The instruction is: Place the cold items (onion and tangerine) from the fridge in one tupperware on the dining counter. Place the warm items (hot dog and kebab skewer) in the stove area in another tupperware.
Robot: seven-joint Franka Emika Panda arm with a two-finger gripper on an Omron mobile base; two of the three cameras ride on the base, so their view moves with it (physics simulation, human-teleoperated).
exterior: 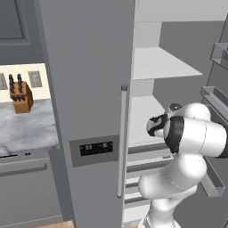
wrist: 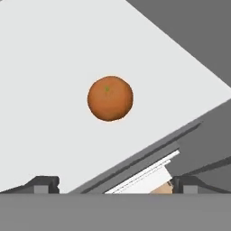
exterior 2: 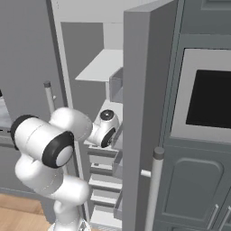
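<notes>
The fridge (exterior: 89, 89) stood with its right-hand door (exterior 2: 142, 117) swung wide, and the white arm (exterior: 187, 147) reached into the open compartment at the height of the middle shelf (exterior: 144, 116). From the camera on the hand, a single tangerine (wrist: 110, 98) sat alone on that pale shelf (wrist: 54, 67), round and orange with a small green stem mark on top, nothing touching it. The gripper (wrist: 115, 184) hung in front of the fruit, apart from it, with its two dark fingertips (wrist: 45, 184) spread as far as they go and nothing between them. Below the shelf edge, the fronts of white drawers (wrist: 144, 173) showed.

The upper shelf (exterior: 160, 62) looked bare from the left base view. The bins on the inner side of the open door (exterior: 216, 98) were see-through grey, and I could not tell whether anything lay in them. The drawers lower in the fridge (exterior 2: 106, 173) were closed, their contents hidden.

To the left, on the marble counter (exterior: 26, 124), a wooden knife block (exterior: 21, 95) stood by the wall. On the right side a built-in oven (exterior 2: 207, 97) sat in the grey cabinetry.
</notes>
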